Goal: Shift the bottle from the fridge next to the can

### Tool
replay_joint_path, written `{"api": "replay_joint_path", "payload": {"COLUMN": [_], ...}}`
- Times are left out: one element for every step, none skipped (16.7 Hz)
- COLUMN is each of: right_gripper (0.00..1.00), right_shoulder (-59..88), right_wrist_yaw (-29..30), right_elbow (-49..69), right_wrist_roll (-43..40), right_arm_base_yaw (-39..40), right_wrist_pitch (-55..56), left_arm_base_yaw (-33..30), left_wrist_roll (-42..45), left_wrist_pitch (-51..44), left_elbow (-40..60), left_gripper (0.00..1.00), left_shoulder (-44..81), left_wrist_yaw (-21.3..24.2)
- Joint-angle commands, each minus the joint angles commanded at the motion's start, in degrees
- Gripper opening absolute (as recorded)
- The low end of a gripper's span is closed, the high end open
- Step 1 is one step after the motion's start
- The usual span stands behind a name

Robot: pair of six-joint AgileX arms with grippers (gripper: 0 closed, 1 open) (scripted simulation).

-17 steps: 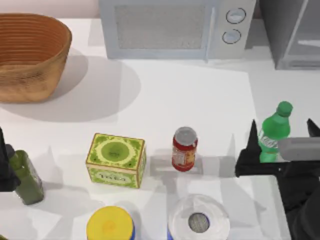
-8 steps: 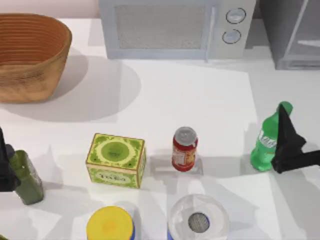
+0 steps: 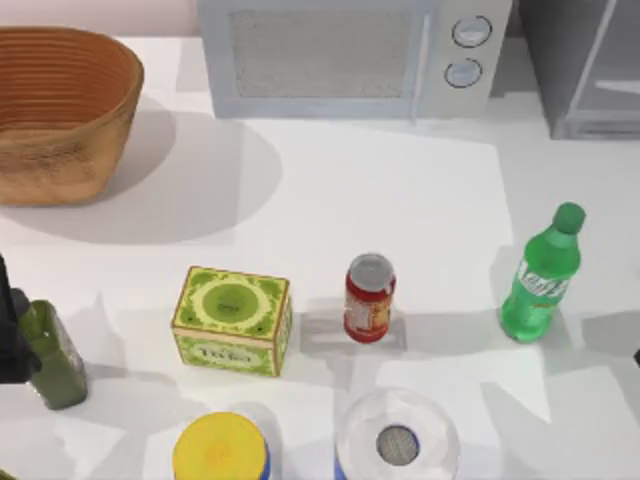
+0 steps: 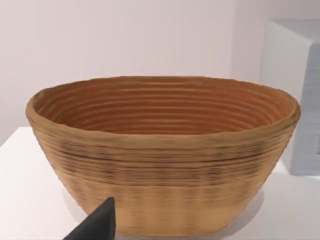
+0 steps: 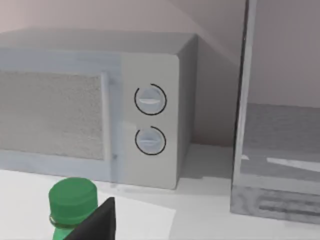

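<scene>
green bottle [image 3: 540, 283], red can [image 3: 369, 298], grey fridge [image 3: 590, 65]

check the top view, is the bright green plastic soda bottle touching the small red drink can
No, the bottle stands upright well to the right of the can, bare table between.

Setting: rendered kitchen counter, white table [image 3: 400, 190] against a pale wall.
Appliances: light grey microwave [image 3: 350, 55] with two dials; dark grey fridge [image 3: 590, 65] at right.
Food goods: red can [image 3: 369, 298], green bottle [image 3: 540, 275], tea box [image 3: 232, 320], tubs.
Storage: woven basket [image 3: 60, 110].
</scene>
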Motion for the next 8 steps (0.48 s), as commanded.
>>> {"api": "replay_joint_path", "payload": {"right_gripper": [1.0,1.0,1.0,1.0,1.0,1.0,1.0,1.0], "right_shoulder": [-4.9,-9.4,-13.4,-17.0,-20.1,-22.7,-24.8,-26.4], "right_wrist_yaw": [-0.8,-1.4,-1.7,-1.9,-1.9,-1.7,-1.5,-1.2], "right_elbow": [0.1,0.3,0.6,0.9,1.2,1.5,1.8,2.1], "right_wrist_roll": [-0.1,-0.1,-0.1,-0.1,-0.1,0.0,0.0,0.1], "right_arm_base_yaw": [-1.9,-3.6,-5.3,-6.9,-8.3,-9.4,-10.5,-11.2], "right_wrist_pitch": [-5.7,-11.0,-15.8,-20.0,-23.5,-26.5,-28.8,-30.5], "left_arm_base_yaw": [0.0,0.0,0.0,0.0,0.0,0.0,0.0,0.0], "left_wrist_roll": [0.0,0.0,0.0,0.0,0.0,0.0,0.0,0.0], "left_wrist_pitch": [0.0,0.0,0.0,0.0,0.0,0.0,0.0,0.0], "left_elbow": [0.0,0.0,0.0,0.0,0.0,0.0,0.0,0.0], "left_gripper": [1.0,1.0,1.0,1.0,1.0,1.0,1.0,1.0], "left_shoulder": [0.0,0.0,0.0,0.0,0.0,0.0,0.0,0.0], "left_wrist_yaw": [0.0,0.0,0.0,0.0,0.0,0.0,0.0,0.0]}}
